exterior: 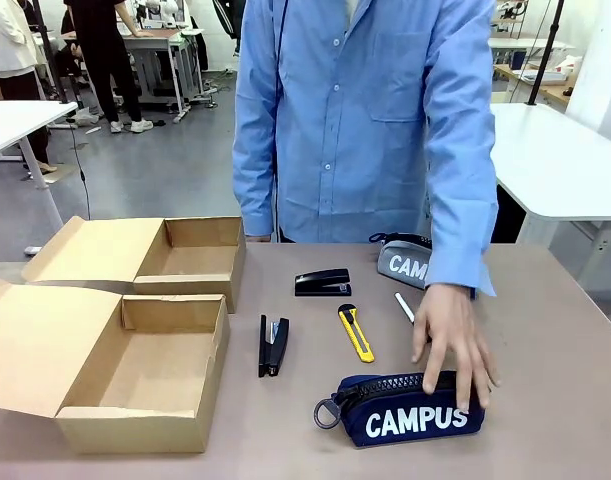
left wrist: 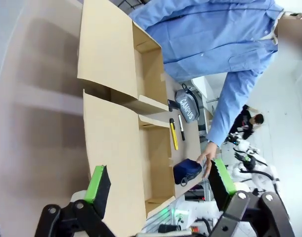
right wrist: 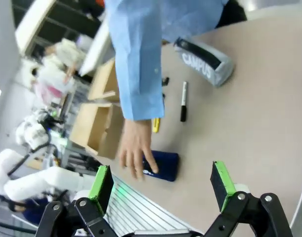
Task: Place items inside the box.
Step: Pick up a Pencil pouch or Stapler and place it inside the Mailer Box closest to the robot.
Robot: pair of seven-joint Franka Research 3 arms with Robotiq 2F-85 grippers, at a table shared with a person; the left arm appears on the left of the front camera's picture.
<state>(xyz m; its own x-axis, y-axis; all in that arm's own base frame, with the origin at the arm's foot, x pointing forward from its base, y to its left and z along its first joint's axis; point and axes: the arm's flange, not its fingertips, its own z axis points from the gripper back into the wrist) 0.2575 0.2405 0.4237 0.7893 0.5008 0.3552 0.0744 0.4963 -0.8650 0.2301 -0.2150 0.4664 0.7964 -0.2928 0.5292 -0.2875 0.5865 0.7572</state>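
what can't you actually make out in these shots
Front view: the hand covers one zip end of the navy pouch.
Front view: the sleeve cuts off the lettering on the grey pouch.
Right wrist view: the sleeve hides most of the yellow knife.

The robot's left hand (left wrist: 160,180) hangs in the air, its two green-padded fingers (left wrist: 99,183) spread wide with nothing between them. The right hand (right wrist: 160,181) is likewise held aloft, its fingers (right wrist: 221,180) wide apart and gripping nothing.
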